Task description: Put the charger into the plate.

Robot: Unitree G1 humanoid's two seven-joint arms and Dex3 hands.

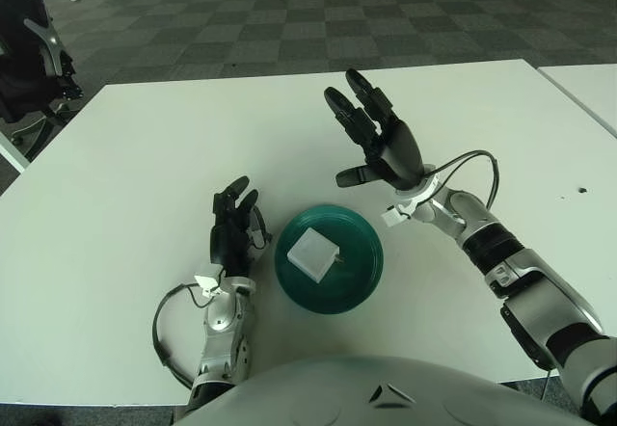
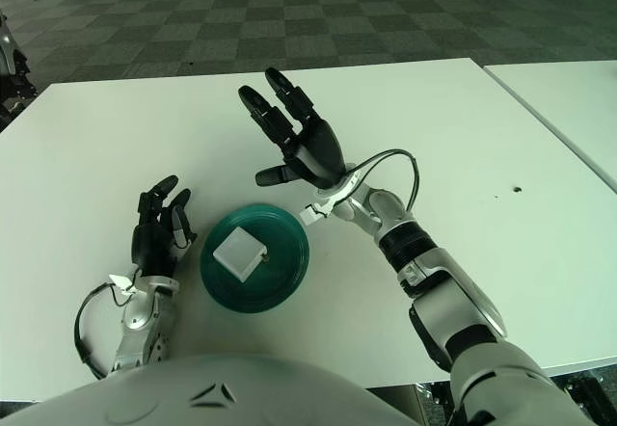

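Charger (image 1: 312,252) sits in green plate (image 1: 362,277) (white block). Right hand (image 1: 376,142) spread, raised beyond plate. Left hand (image 1: 234,228) relaxed open, left of plate.

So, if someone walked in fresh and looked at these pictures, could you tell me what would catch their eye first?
Probably the right hand, raised above the white table with its fingers spread and holding nothing, just behind the green plate. Next, the white charger lying in the middle of that plate, near the table's front edge. The left hand shows just left of the plate, fingers relaxed and open.
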